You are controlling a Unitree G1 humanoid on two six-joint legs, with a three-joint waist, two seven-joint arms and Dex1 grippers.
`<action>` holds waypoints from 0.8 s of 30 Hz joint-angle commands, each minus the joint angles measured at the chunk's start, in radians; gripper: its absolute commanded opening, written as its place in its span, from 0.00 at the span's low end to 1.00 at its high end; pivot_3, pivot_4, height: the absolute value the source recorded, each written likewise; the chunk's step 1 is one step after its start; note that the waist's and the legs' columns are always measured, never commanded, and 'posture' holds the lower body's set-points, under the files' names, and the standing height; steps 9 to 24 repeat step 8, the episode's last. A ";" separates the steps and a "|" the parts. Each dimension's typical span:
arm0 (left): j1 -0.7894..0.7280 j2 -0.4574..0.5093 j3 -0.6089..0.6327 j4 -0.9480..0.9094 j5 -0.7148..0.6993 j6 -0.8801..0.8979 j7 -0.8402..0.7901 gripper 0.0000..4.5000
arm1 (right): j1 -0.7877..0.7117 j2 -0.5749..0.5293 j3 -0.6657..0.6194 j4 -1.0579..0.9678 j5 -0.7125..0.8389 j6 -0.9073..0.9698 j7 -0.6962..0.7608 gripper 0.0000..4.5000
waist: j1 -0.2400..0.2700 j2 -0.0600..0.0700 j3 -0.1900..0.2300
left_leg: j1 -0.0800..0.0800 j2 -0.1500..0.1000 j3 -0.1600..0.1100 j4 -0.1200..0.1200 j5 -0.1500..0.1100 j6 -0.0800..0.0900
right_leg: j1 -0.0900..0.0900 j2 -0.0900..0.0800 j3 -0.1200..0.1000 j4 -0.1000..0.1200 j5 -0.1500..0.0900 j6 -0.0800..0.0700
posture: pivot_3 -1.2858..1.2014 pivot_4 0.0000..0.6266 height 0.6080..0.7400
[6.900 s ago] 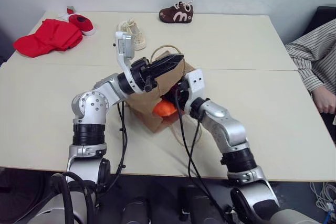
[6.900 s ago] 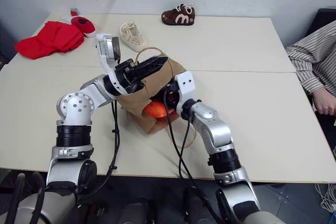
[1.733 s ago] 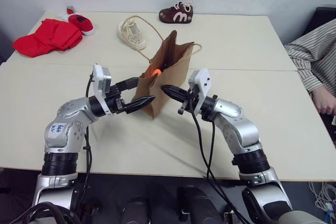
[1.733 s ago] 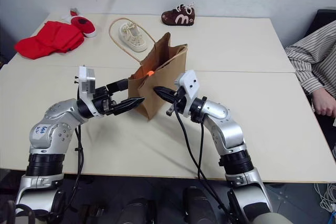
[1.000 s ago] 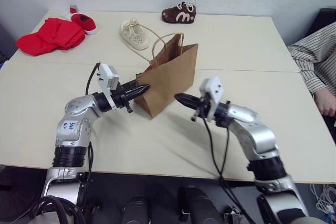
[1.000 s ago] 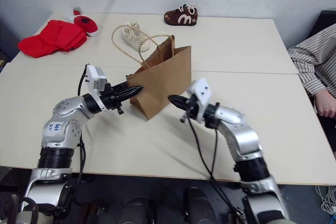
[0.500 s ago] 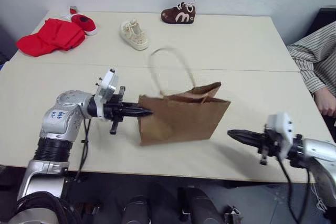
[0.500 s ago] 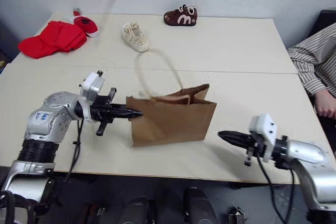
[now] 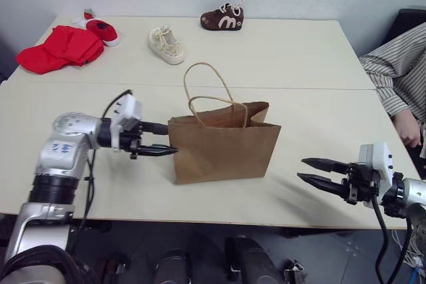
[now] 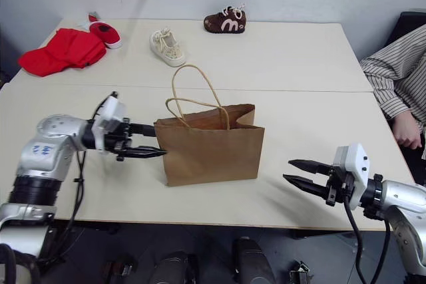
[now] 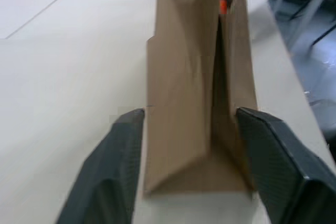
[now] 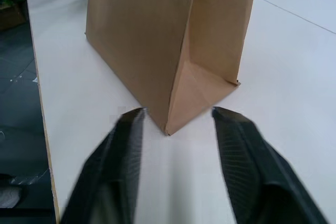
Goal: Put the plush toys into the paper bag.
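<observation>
Since half a second ago both pincers have opened and the left one has drawn back; the bag (image 9: 224,141) now stands upright alone on the surface (image 9: 319,64). Left pincer (image 9: 163,139) gapes just beside its left end, right pincer (image 9: 309,169) open, well apart. An orange toy (image 11: 223,6) peeks inside the bag. The brown shoe (image 9: 223,17) bears an "m".

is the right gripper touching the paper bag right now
Apart. In the left eye view a bare strip of table separates the right gripper from the paper bag.
</observation>
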 commanded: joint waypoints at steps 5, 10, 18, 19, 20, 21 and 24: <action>0.304 0.148 0.260 -0.088 -0.045 0.018 0.056 1.00 | -0.133 -0.103 -0.035 0.208 -0.071 -0.149 0.099 1.00 | 0.000 0.000 0.000 | 0.000 0.000 0.001 0.000 -0.001 0.001 | 0.000 -0.001 0.000 -0.001 0.000 0.000 | 0.52 0.24 1.00; 0.377 0.155 0.315 -0.094 -0.014 -0.056 0.100 1.00 | -0.192 -0.121 -0.013 0.286 -0.087 -0.188 0.131 1.00 | 0.004 0.000 0.000 | 0.000 0.000 0.000 0.000 -0.001 0.002 | 0.000 -0.002 -0.001 -0.002 0.000 0.000 | 0.52 0.24 1.00; 0.377 0.155 0.315 -0.094 -0.014 -0.056 0.100 1.00 | -0.192 -0.121 -0.013 0.286 -0.087 -0.188 0.131 1.00 | 0.004 0.000 0.000 | 0.000 0.000 0.000 0.000 -0.001 0.002 | 0.000 -0.002 -0.001 -0.002 0.000 0.000 | 0.52 0.24 1.00; 0.377 0.155 0.315 -0.094 -0.014 -0.056 0.100 1.00 | -0.192 -0.121 -0.013 0.286 -0.087 -0.188 0.131 1.00 | 0.004 0.000 0.000 | 0.000 0.000 0.000 0.000 -0.001 0.002 | 0.000 -0.002 -0.001 -0.002 0.000 0.000 | 0.52 0.24 1.00; 0.377 0.155 0.315 -0.094 -0.014 -0.056 0.100 1.00 | -0.192 -0.121 -0.013 0.286 -0.087 -0.188 0.131 1.00 | 0.004 0.000 0.000 | 0.000 0.000 0.000 0.000 -0.001 0.002 | 0.000 -0.002 -0.001 -0.002 0.000 0.000 | 0.52 0.24 1.00; 0.377 0.155 0.315 -0.094 -0.014 -0.056 0.100 1.00 | -0.192 -0.121 -0.013 0.286 -0.087 -0.188 0.131 1.00 | 0.004 0.000 0.000 | 0.000 0.000 0.000 0.000 -0.001 0.002 | 0.000 -0.002 -0.001 -0.002 0.000 0.000 | 0.52 0.24 1.00; 0.377 0.155 0.315 -0.094 -0.014 -0.056 0.100 1.00 | -0.192 -0.121 -0.013 0.286 -0.087 -0.188 0.131 1.00 | 0.004 0.000 0.000 | 0.000 0.000 0.000 0.000 -0.001 0.002 | 0.000 -0.002 -0.001 -0.002 0.000 0.000 | 0.52 0.24 1.00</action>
